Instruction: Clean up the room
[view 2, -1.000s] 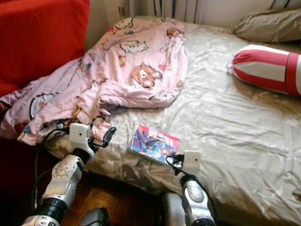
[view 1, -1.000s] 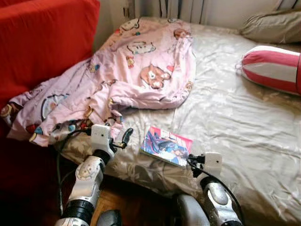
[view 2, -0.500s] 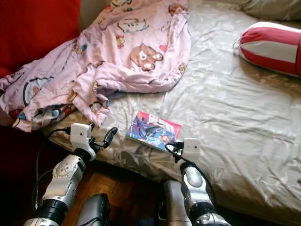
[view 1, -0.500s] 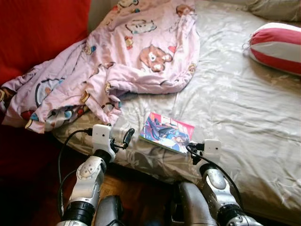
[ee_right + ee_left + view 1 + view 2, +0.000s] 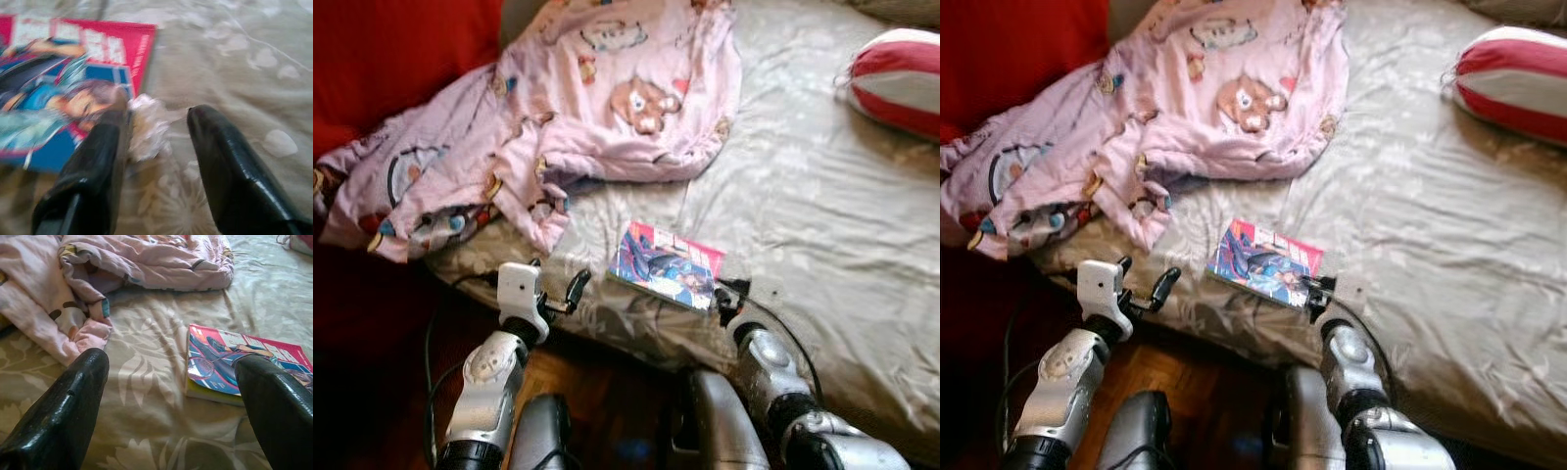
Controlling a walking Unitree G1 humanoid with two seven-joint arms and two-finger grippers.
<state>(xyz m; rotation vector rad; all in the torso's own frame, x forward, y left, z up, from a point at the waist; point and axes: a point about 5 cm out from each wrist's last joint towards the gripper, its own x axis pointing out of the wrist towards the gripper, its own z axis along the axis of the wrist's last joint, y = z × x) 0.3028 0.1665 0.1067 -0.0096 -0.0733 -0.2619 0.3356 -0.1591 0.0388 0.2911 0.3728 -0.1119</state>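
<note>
You are looking down at a bed (image 5: pixel 822 225) with a pale beige floral sheet. A comic book (image 5: pixel 668 265) with a pink and blue cover lies flat near the bed's near edge, between your two arms.

Your right gripper (image 5: pixel 154 134) sits at the near right corner of the comic book, low over the sheet. Its fingers (image 5: pixel 93 161) are parted with a moderate gap; one lies over the corner of the cover, the other over bare sheet. A small crumpled white scrap (image 5: pixel 146 125) lies on the sheet between them, just beside the book. The fingers have not closed on anything.

Your left gripper (image 5: pixel 171 401) hovers at the near edge of the bed, left of the comic book and apart from it. Its fingers (image 5: pixel 63 406) are spread wide and hold nothing.

A pink blanket (image 5: pixel 578 117) printed with cartoon bears lies bunched across the far left of the bed, one fold reaching toward the left gripper. A red and white striped bolster (image 5: pixel 901 83) rests at the far right. A red cushion (image 5: pixel 401 59) stands at far left, and dark wooden floor (image 5: pixel 578 392) shows below the bed edge.
</note>
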